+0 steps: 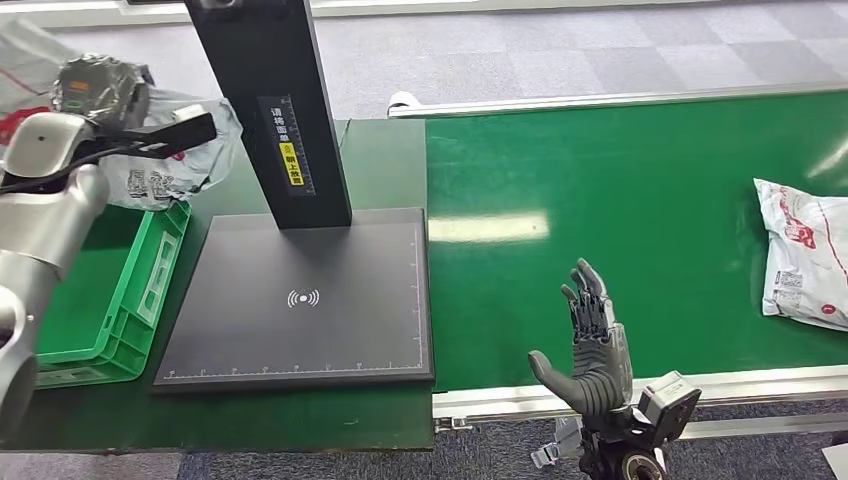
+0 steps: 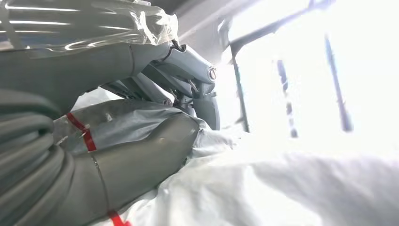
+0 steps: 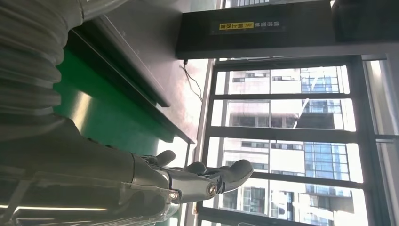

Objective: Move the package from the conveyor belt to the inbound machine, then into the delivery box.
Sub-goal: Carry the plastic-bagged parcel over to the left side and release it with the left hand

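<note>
Soft, crinkly white plastic mailer package point(image 2: 127, 125), probably light, clamped in left robot hand point(image 2: 155, 94); right robot hand point(image 1: 592, 345) spread, empty.

My head view is evenly bright and sharp, with pale glare streaks on the conveyor belt point(image 1: 640, 200), while my left wrist view is washed out white by backlight from the windows point(image 2: 301, 70), leaving the bag point(image 2: 263, 188) soft and blurred.

Scanner plate point(image 1: 300, 300) sits left of the belt point(image 1: 620, 220). Crate point(image 1: 140, 290) lies left of the plate. A package point(image 1: 805, 255) lies on the belt's right end.
</note>
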`<state>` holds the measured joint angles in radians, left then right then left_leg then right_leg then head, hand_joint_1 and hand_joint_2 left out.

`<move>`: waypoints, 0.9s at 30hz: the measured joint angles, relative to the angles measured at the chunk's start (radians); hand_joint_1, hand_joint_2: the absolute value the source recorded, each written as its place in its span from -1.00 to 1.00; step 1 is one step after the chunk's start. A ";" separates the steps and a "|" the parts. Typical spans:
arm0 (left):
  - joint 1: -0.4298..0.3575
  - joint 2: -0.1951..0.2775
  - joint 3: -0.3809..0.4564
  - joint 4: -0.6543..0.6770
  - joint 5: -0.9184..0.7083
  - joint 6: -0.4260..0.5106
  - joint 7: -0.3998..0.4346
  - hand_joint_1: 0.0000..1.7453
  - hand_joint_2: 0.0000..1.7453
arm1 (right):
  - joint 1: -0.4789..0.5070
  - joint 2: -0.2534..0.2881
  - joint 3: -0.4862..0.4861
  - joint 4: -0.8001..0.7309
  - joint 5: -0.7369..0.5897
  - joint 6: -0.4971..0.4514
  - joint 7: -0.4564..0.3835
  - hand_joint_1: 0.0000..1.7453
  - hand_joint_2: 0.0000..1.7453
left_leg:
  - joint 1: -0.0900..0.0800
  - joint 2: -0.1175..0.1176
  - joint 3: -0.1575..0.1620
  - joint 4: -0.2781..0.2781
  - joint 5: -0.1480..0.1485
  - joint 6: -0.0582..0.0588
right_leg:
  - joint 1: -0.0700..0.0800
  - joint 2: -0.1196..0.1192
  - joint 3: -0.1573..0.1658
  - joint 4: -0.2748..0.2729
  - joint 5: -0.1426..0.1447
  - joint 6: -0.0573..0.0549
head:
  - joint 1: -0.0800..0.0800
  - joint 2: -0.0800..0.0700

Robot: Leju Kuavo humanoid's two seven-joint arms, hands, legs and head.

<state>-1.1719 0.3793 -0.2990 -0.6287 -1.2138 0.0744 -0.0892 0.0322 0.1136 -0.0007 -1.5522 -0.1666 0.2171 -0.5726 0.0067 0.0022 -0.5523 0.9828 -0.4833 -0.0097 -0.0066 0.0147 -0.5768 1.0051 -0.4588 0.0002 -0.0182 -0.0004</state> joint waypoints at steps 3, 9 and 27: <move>-0.007 0.044 0.024 0.104 -0.005 -0.045 0.050 1.00 1.00 | -0.002 0.000 0.001 0.002 -0.003 -0.002 0.002 -1.00 1.00 | 0.001 -0.001 -0.001 0.000 0.001 -0.001 | 0.001 0.000 0.000 0.001 0.000 0.000 | 0.000 0.000; 0.052 0.156 0.083 0.231 -0.002 -0.103 0.042 1.00 1.00 | 0.013 0.005 -0.002 -0.002 0.007 -0.009 0.011 -1.00 1.00 | 0.002 0.001 -0.004 0.000 0.000 -0.002 | 0.001 0.002 -0.005 0.002 -0.001 -0.001 | 0.000 0.000; 0.289 0.309 0.205 0.214 0.054 -0.060 -0.152 0.39 1.00 | 0.051 0.041 -0.069 -0.053 0.032 -0.015 0.033 -1.00 1.00 | 0.001 0.000 -0.007 0.000 -0.001 -0.002 | 0.001 0.002 -0.007 0.001 -0.001 0.000 | 0.001 0.000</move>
<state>-0.8827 0.6883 -0.0941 -0.4146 -1.1596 0.0148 -0.2411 0.0834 0.1541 -0.0701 -1.6048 -0.1345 0.2016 -0.5395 0.0082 0.0027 -0.5589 0.9829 -0.4839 -0.0116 -0.0057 0.0169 -0.5842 1.0066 -0.4600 -0.0002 -0.0176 -0.0004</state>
